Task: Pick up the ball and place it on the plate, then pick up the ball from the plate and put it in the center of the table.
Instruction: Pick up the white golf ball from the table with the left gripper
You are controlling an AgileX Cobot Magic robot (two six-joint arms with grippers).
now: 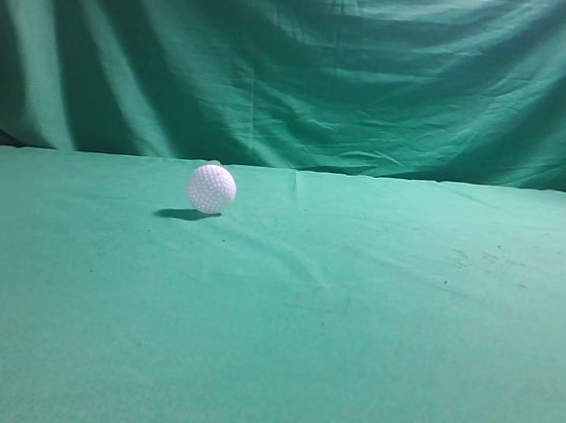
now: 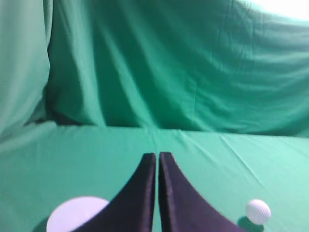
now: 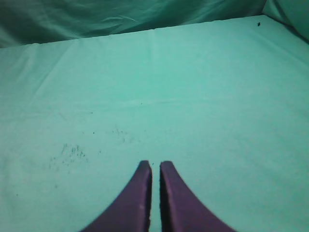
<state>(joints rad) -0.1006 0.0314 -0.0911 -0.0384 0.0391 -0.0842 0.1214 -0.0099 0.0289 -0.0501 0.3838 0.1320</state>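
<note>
The white dimpled ball (image 1: 211, 188) rests on the green table (image 1: 353, 315), left of the middle and towards the back in the exterior view. It also shows in the left wrist view (image 2: 258, 211) at the lower right, apart from my left gripper (image 2: 158, 155), which is shut and empty. A white round plate (image 2: 75, 215) lies at the lower left of the left wrist view, partly hidden by the left finger. My right gripper (image 3: 155, 164) is shut and empty over bare cloth. Neither gripper nor the plate shows in the exterior view.
A draped, wrinkled green backdrop (image 1: 304, 66) hangs behind the table's far edge. Faint dark specks mark the cloth (image 3: 72, 151) in the right wrist view.
</note>
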